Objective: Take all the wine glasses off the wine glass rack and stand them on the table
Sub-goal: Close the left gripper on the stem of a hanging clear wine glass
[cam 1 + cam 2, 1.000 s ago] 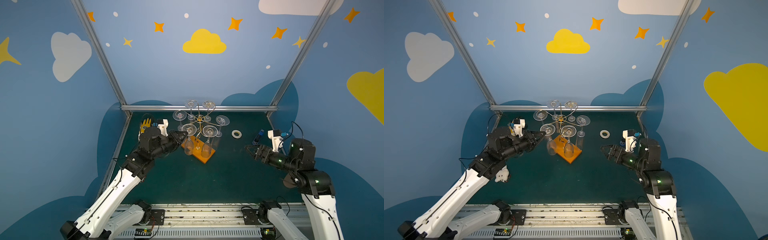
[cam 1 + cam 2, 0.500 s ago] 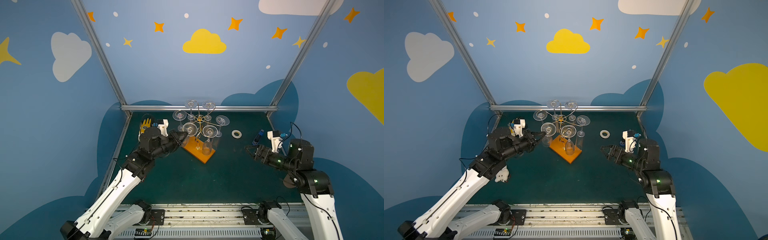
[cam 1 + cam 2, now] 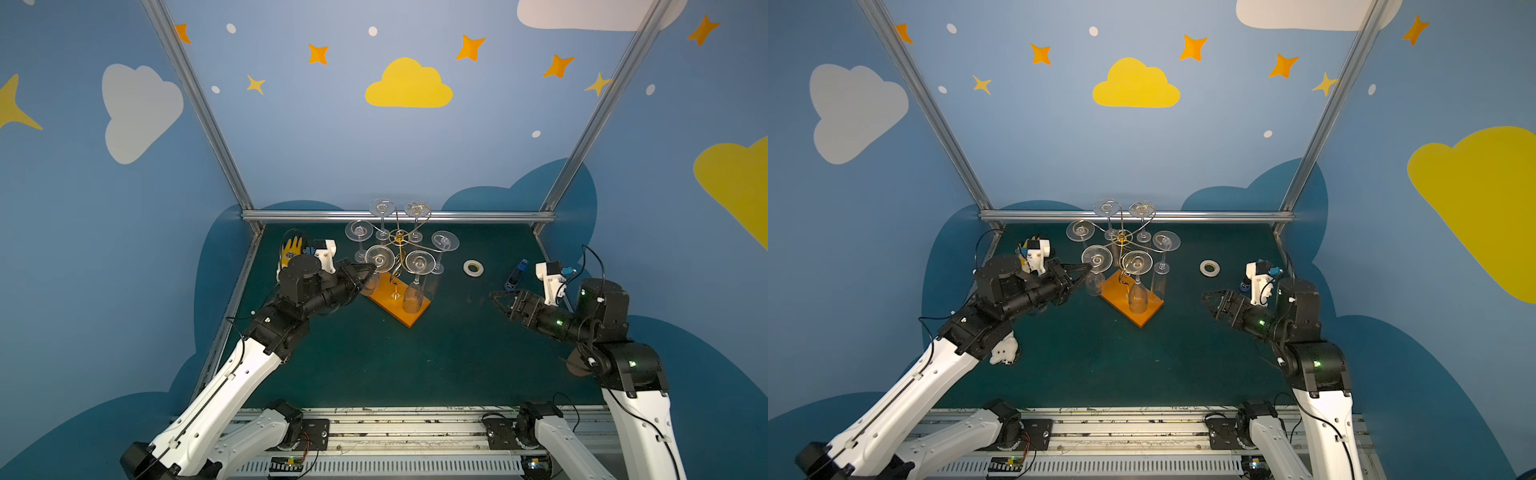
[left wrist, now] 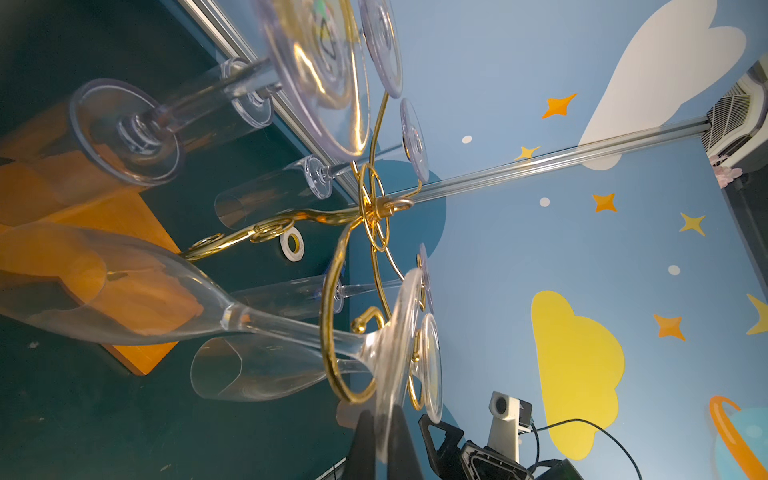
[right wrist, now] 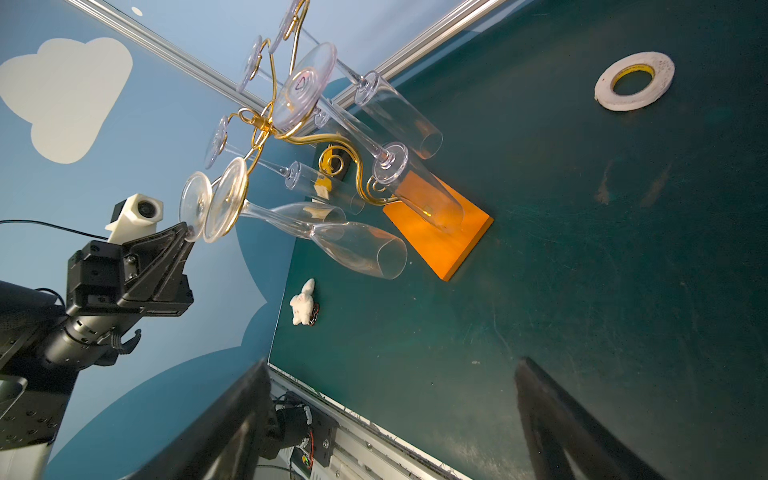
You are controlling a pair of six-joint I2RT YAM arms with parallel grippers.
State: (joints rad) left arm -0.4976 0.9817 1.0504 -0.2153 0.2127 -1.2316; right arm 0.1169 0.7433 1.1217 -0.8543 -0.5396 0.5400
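The gold wire wine glass rack (image 3: 399,237) stands on its orange wooden base (image 3: 388,305) at the back middle of the green table, seen in both top views. Several clear glasses hang upside down from its arms. My left gripper (image 3: 369,270) is shut on the rim of the round foot of the front-left wine glass (image 3: 380,257). The left wrist view shows the fingertips (image 4: 365,440) pinching that foot (image 4: 399,332), with the stem still inside a gold loop. My right gripper (image 3: 496,301) hovers open and empty to the right of the rack, its fingers (image 5: 232,415) wide apart.
A roll of white tape (image 3: 473,267) and a small blue object (image 3: 515,276) lie right of the rack. A yellow glove-like thing (image 3: 293,249) sits at the back left. A small white plush toy (image 3: 1003,353) lies under the left arm. Aluminium frame rails border the table.
My left gripper has closed the last bit onto the glass foot, and the held glass's bowl has swung slightly toward the left. The right arm has stayed put.
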